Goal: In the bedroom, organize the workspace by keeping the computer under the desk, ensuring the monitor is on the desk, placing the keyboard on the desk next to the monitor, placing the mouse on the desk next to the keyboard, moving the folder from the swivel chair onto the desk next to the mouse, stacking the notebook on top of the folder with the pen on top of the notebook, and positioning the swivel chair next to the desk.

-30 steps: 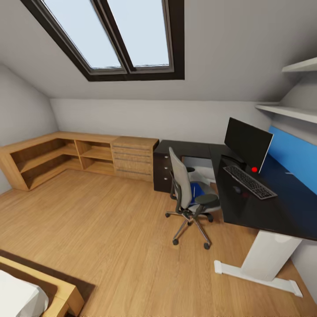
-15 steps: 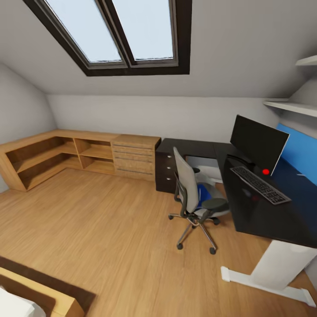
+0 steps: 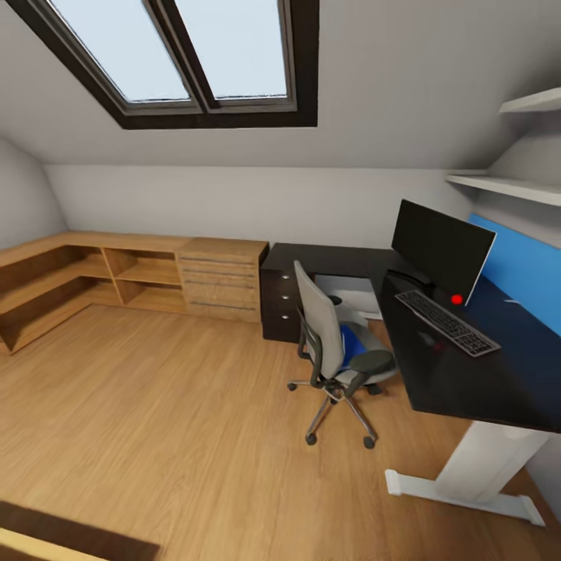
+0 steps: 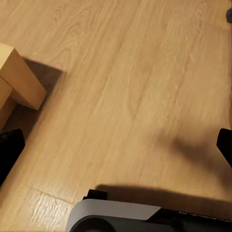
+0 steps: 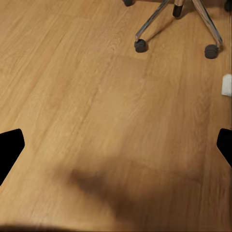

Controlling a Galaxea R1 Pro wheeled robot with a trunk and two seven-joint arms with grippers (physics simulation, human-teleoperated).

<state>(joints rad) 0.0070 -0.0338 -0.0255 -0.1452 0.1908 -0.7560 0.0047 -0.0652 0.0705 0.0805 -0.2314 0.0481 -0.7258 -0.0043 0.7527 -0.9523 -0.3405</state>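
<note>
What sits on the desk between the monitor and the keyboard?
In the head view, a small red dot lies between the monitor and the keyboard on the desk; otherwise bare desktop.

Swivel chair [image 3: 336,351] before desk [image 3: 460,374]

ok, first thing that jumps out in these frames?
The big skylight in the sloped ceiling up top, then the black desk at the right with its bright blue back panel, the monitor and the keyboard on it. The swivel chair stands on the wood floor beside the desk, with the blue folder on its seat.
</note>
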